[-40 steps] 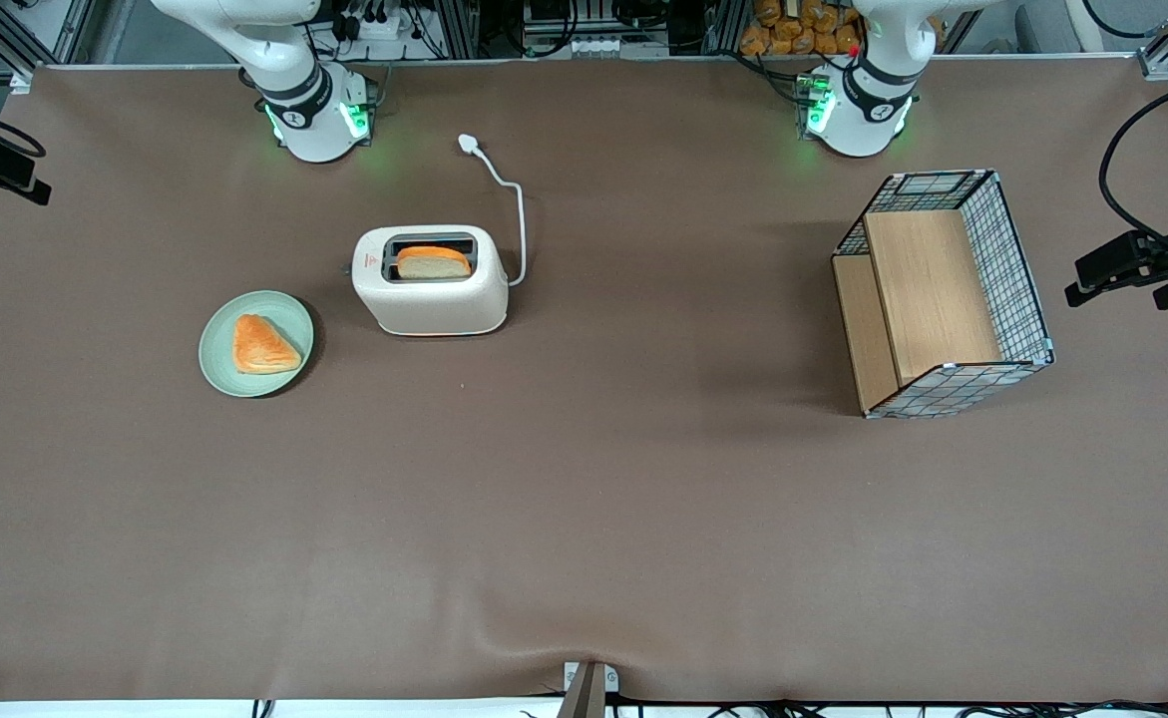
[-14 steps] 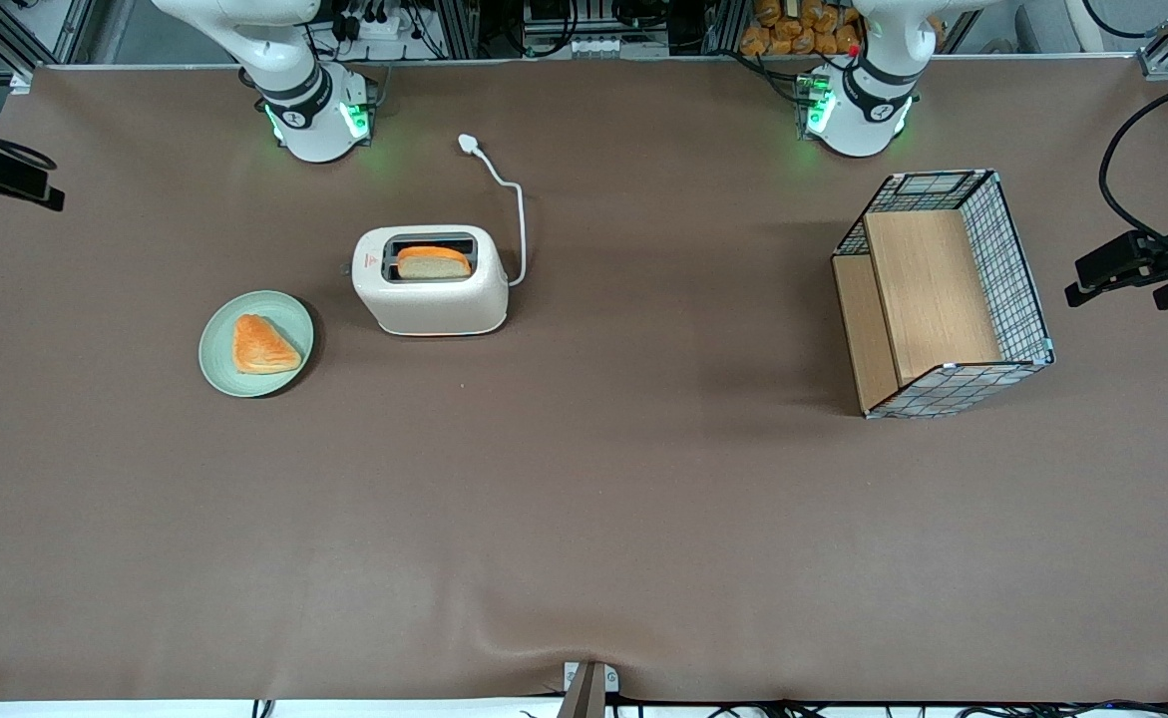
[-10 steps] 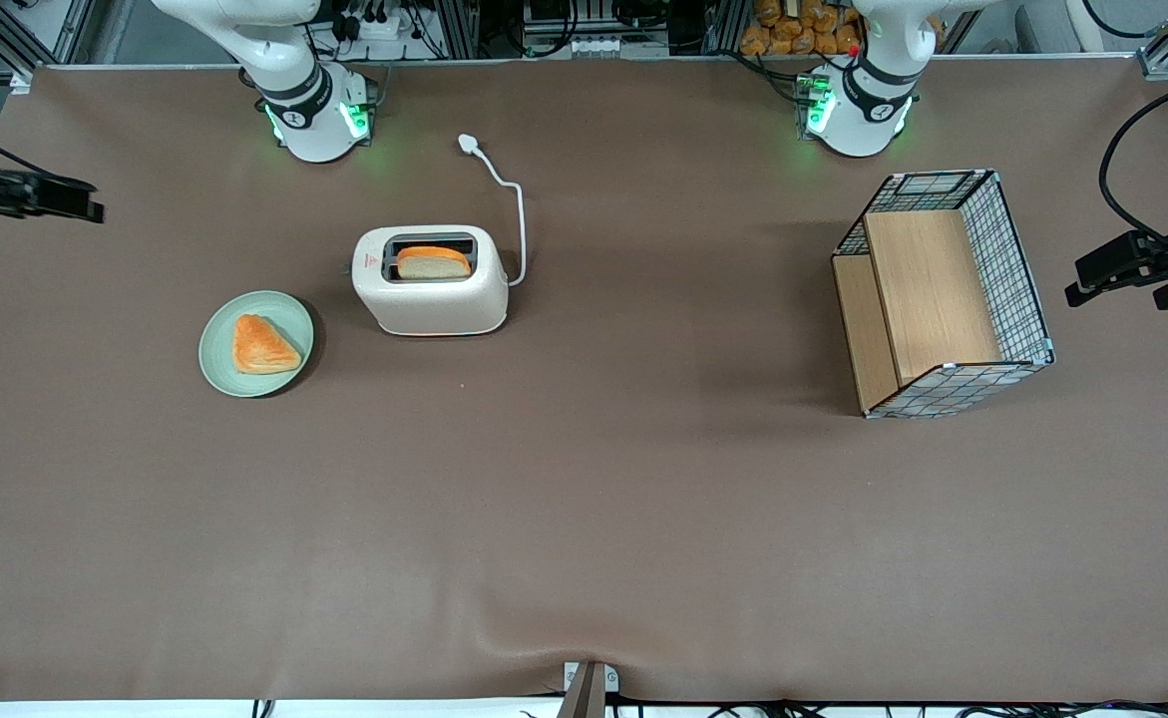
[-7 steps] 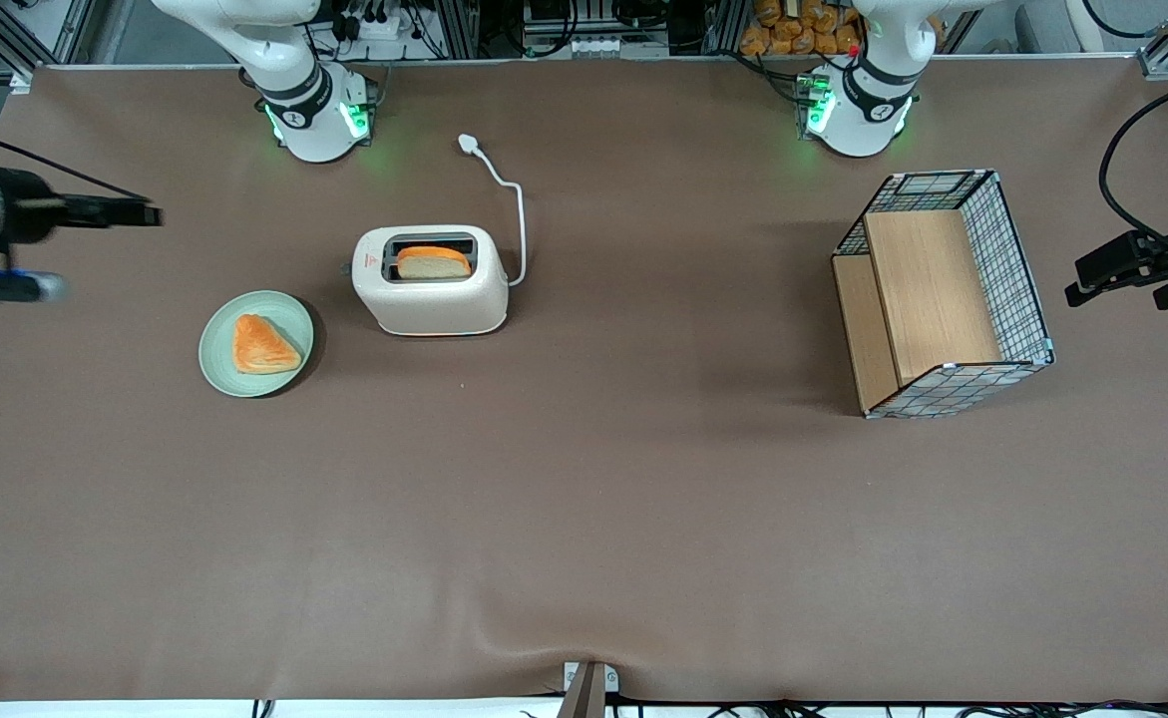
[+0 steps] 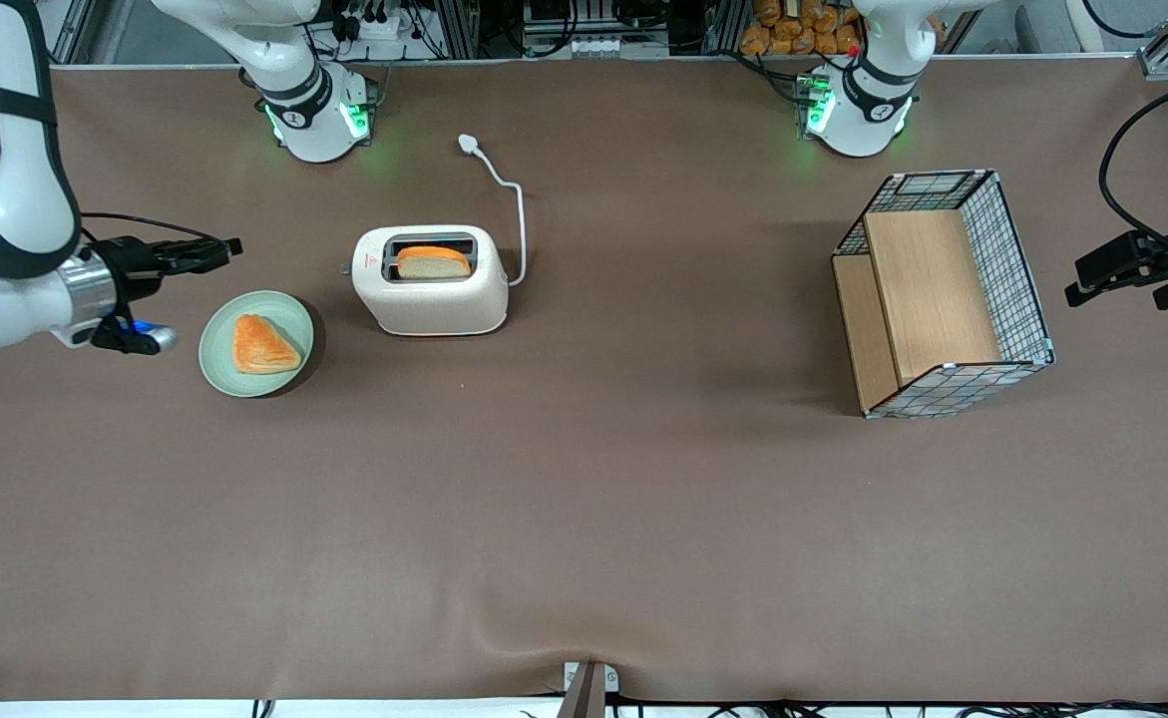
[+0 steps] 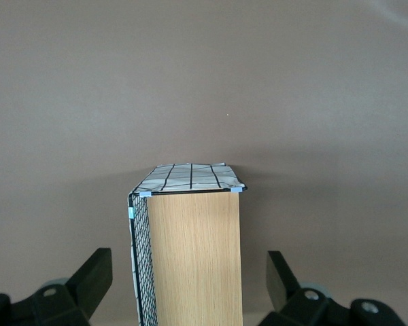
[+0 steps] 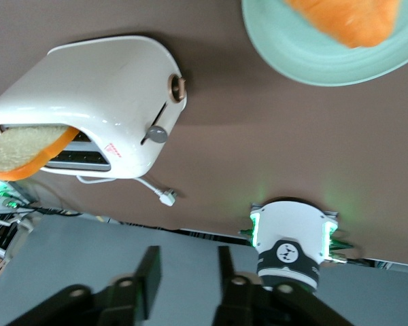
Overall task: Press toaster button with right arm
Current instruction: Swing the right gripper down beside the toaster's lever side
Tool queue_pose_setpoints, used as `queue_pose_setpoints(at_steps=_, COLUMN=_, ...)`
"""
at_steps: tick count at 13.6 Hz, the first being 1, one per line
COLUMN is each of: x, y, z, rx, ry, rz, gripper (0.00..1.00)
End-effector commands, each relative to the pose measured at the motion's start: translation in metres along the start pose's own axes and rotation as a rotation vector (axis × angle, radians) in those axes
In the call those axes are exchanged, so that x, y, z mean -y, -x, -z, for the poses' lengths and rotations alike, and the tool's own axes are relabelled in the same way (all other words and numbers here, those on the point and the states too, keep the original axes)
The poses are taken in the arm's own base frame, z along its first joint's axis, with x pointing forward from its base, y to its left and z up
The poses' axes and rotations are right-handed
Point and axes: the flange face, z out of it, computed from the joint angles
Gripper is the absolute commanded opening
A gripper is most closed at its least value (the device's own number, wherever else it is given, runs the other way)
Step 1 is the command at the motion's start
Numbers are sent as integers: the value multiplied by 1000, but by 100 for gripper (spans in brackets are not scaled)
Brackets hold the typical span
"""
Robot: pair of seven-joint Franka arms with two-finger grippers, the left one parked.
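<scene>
Our tool (image 5: 227, 246), fingers slightly parted, hovers well short of the toaster (image 5: 431, 280). We align one fingertip above the toaster button (image 7: 157, 134), then press straight down.

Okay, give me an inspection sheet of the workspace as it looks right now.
Surface: brown table mat, wrinkled at the edge nearest the front camera.
Job's things: toaster upright, bread slice standing up out of one slot; toaster button on its narrow end face, untouched.
Clutter: green plate with a pastry, nearer the front camera than the toaster; wire basket with wooden shelves toward the parked arm's end.
Grippers: gripper above the table beside the plate, short of the toaster, fingers slightly apart, holding nothing.
Cables: toaster cord loose on the mat, plug unplugged.
Surroundings: metal frames and wiring along the table edge by the arm bases.
</scene>
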Motion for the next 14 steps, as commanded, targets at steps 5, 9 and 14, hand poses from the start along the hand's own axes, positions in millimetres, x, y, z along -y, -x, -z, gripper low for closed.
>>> queue_pose_setpoints(at_steps=5, x=-5, y=-12, z=-60, rx=13, ry=-131, rz=-12, gripper=3)
queue_pose_setpoints(at_steps=9, x=-13, y=-16, z=-103, rx=77, ry=-217, rz=-47, gripper=2)
queue_pose_setpoints(at_steps=14, x=-50, y=-23, z=-129, rx=76, ry=-389, rz=-135, gripper=2)
